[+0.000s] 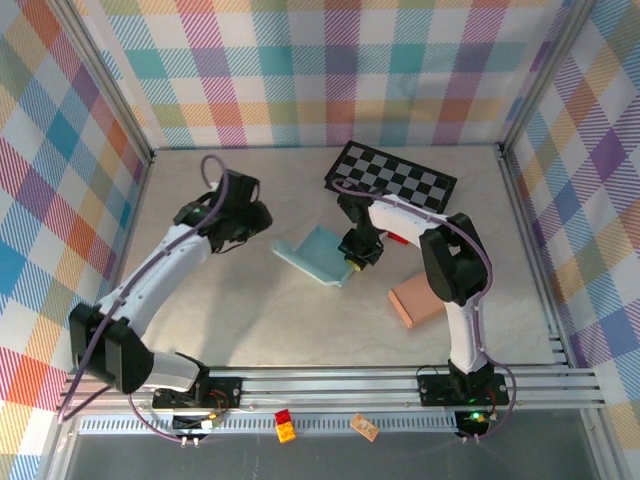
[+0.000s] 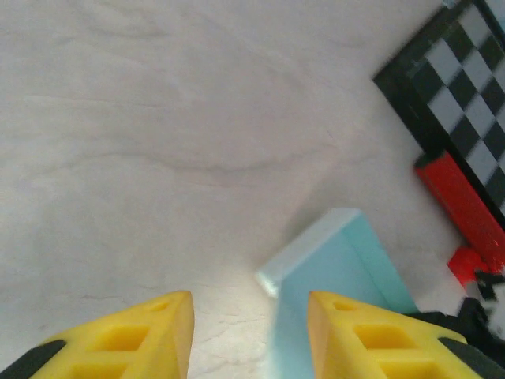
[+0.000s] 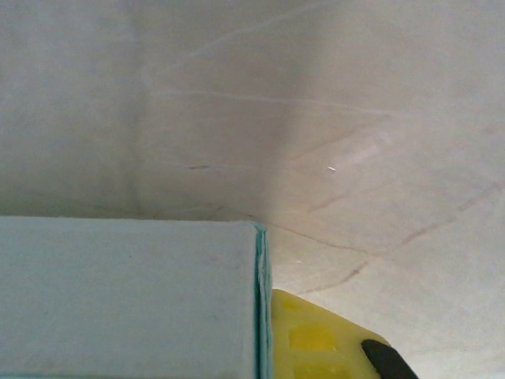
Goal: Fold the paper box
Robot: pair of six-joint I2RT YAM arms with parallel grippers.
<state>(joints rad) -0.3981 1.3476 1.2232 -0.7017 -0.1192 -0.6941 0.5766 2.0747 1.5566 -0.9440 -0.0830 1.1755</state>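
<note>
Two grippers work at the light-blue paper box (image 1: 315, 255), which lies part-folded near the middle of the table. Nearer than the box and to its right sits a salmon-pink block (image 1: 418, 303), apart from it. At the box's right edge the right gripper (image 1: 358, 250) has its jaws pressed together on a blue panel; from the wrist, one yellow finger (image 3: 316, 339) lies flat against that panel's edge. Just left of the box the left gripper (image 1: 245, 220) hovers with its fingers spread and nothing between them, the box's corner just ahead of them. Beyond the box and to its right lie a red piece (image 2: 461, 201) and a checkerboard (image 1: 395, 180). The step in hand looks like raising a side wall while the right side is pinned. The next move likely calls for the left gripper to catch the free wall and crease it upright without dragging the box.
</note>
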